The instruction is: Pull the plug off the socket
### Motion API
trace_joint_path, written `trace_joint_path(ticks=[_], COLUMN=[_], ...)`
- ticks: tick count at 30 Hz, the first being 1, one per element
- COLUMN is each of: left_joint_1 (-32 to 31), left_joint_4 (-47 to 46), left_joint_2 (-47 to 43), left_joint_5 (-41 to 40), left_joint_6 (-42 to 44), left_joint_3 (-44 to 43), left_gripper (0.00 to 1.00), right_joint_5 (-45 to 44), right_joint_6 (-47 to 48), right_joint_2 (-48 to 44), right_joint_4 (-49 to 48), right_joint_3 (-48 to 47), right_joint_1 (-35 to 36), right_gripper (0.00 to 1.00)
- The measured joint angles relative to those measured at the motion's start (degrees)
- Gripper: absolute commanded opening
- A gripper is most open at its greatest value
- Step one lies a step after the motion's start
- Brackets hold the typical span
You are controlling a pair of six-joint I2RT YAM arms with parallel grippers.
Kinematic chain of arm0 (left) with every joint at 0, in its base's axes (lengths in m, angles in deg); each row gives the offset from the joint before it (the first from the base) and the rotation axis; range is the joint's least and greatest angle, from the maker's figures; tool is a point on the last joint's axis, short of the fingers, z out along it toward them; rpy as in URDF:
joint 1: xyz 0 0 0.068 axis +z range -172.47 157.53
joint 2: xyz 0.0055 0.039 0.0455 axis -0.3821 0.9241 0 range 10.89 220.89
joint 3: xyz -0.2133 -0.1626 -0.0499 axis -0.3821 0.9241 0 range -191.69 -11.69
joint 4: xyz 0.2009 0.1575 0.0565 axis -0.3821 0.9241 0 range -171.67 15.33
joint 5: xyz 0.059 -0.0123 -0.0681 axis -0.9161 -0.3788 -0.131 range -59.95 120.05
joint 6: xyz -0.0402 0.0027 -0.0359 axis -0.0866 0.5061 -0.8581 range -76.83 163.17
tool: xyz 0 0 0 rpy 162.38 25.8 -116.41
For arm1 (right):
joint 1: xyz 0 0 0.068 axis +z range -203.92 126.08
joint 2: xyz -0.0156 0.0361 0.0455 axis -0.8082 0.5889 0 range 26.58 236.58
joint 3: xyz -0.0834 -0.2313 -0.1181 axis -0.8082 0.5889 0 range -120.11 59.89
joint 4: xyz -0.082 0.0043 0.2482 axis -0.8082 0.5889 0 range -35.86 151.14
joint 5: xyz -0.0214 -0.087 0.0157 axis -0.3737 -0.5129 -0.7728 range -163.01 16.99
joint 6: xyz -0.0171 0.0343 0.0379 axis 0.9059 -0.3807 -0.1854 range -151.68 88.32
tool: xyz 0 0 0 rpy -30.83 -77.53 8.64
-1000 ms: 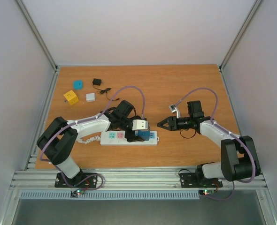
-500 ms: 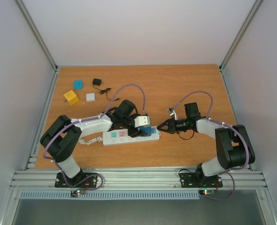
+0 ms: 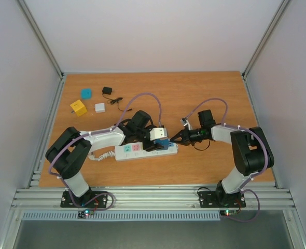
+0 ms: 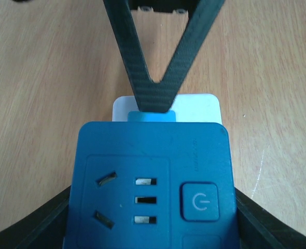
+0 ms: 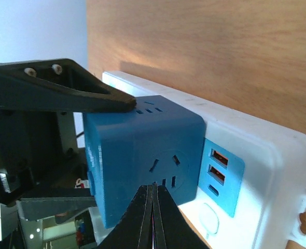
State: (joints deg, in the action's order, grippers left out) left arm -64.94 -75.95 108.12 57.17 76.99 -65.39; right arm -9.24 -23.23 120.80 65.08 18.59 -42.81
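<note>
Contact is being made on both sides of the job now! The chunky blue plastic cube plug [image 4: 153,176], with its own outlet face and power button, is being clasped by the left gripper [image 3: 158,143]. Its black fingers [image 4: 36,225] are being pressed against the cube's two flanks, closed down to its width. The plug is seated in the long white rectangular power strip [image 3: 137,150], at that strip's right-hand end, near the front middle of the brown wooden table [image 3: 220,93].

On the other side, the right gripper [image 5: 153,192] is being held with its jaws fully closed and nothing between them (a blunt poking tool, in effect). The joined tip is being set against the plug's right-hand side, just above the white end of the strip. That placement is probably being chosen so the strip is pinned down while the cube is drawn upward; otherwise the light strip could simply be lifted along with it.

The plug is not yet being parted from the socket, and no gap is being shown beneath it. Well apart, towards the far left, a small yellow block [image 3: 78,108] is being left alone.
</note>
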Motion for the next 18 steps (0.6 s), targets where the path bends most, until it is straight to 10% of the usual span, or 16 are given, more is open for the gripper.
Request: trace_joint_path(ticks=[18], left_joint_1=[-0.11], left_joint_4=[-0.83], left_joint_2=[0.02], left_joint_5=[-0.63], left_joint_6=[-1.81], left_joint_3=[-0.04], left_gripper=[0.46], right_joint_5=[-2.97], right_joint_6=[1.57], right_joint_2=[8.41], right_joint_4=[2.40], right_joint_3=[-3.39], right_joint_1=[1.49], right_gripper=[0.05])
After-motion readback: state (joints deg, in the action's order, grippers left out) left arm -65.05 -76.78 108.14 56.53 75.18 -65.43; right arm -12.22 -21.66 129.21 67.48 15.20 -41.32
